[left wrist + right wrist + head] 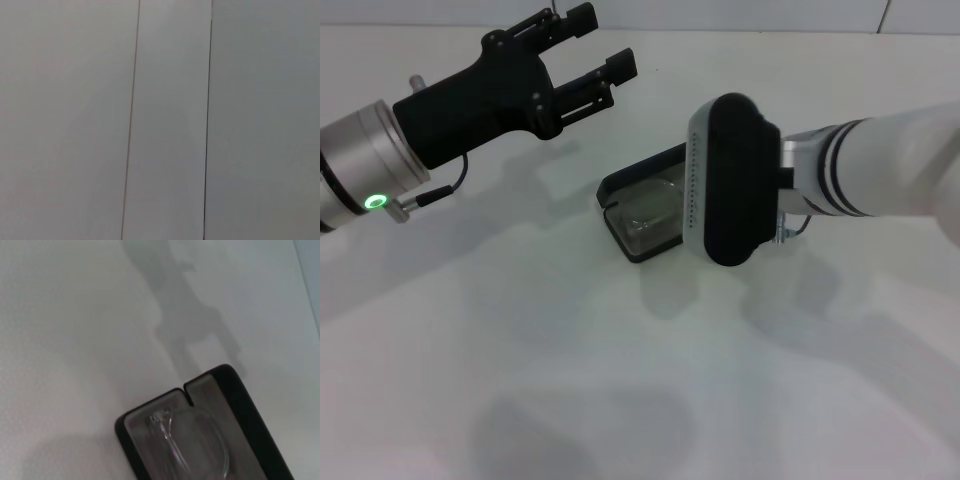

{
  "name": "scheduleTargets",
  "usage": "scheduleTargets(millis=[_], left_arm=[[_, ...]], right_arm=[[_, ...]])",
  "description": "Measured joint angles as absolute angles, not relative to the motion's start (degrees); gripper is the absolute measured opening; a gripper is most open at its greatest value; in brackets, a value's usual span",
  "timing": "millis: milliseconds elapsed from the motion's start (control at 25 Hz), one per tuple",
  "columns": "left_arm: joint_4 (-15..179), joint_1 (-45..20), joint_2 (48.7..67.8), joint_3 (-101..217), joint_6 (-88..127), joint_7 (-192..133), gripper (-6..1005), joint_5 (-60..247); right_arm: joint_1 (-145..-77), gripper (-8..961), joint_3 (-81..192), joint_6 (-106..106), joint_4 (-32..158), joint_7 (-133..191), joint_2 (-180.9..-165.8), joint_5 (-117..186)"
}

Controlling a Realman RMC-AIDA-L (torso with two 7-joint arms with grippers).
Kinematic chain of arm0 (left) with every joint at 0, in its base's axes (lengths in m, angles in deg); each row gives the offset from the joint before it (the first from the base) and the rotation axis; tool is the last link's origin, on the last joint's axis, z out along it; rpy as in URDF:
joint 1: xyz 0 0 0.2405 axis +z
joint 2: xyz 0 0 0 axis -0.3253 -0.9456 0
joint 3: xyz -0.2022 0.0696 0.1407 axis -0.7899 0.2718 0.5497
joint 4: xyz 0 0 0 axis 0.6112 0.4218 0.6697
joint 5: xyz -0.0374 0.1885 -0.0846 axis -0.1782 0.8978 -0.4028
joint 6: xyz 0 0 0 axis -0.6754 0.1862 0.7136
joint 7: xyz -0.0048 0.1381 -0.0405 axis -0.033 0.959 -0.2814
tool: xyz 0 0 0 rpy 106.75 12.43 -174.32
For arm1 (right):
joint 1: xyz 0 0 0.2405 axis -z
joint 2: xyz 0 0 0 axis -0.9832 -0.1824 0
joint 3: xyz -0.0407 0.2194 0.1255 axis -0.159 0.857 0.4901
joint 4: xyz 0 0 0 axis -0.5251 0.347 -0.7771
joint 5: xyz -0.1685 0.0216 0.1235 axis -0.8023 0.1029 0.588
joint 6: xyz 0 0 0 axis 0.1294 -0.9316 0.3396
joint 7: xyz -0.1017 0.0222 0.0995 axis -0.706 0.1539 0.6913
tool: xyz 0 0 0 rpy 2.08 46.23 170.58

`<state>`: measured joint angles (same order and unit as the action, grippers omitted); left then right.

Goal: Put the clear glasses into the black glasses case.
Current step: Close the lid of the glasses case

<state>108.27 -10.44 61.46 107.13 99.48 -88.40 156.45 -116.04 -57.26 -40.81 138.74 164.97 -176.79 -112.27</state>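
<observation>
Head view: clear glasses (655, 215) lie in matte black glasses case (620, 190), lid up; left gripper (588, 45) released, right gripper's (735, 180) fingers hidden.

A plain white table (620, 400) with soft shadows.

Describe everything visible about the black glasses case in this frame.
The black glasses case is a matte black oblong shell with rounded corners and a grey lining, lying open on the white table. The clear glasses rest inside it, lens and one thin arm visible in the right wrist view. The right arm's wrist hides its right end in the head view. No jaws can be seen touching it; the left gripper hangs open, apart.
</observation>
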Motion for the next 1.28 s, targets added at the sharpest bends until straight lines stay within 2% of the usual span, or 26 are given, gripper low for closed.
scheduleTargets(millis=[320, 520, 720, 920, 1000, 1280], left_arm=[[107.8, -9.9, 60.99, 107.1, 98.2, -88.9, 738, 156.4], [107.8, -12.2, 61.54, 107.3, 92.4, -89.9, 738, 158.5], [107.5, -15.9, 62.82, 107.3, 83.6, -93.1, 737, 164.1], [105.0, -22.0, 62.84, 111.5, 74.4, -100.0, 737, 168.4], [104.9, -23.3, 62.88, 115.0, 69.3, -102.3, 737, 169.0], [103.2, -25.8, 63.20, 123.7, 60.5, -104.0, 737, 168.7]], right_arm=[[-106.5, 349, -42.6, -54.8, 147.5, 146.8, -176.34, -90.1], [-101.4, 349, -18.7, -74.7, 142.1, 127.8, -176.16, -63.6], [-101.7, 350, 2.4, -92.2, 125.6, 112.6, -175.81, -55.1], [-101.4, 351, 15.5, -100.0, 114.6, 104.7, -173.37, -55.9], [-101.3, 351, 18.1, -100.0, 112.1, 103.7, -172.91, -55.9], [-101.3, 352, 19.4, -99.5, 109.0, 101.0, -173.09, -57.0]])
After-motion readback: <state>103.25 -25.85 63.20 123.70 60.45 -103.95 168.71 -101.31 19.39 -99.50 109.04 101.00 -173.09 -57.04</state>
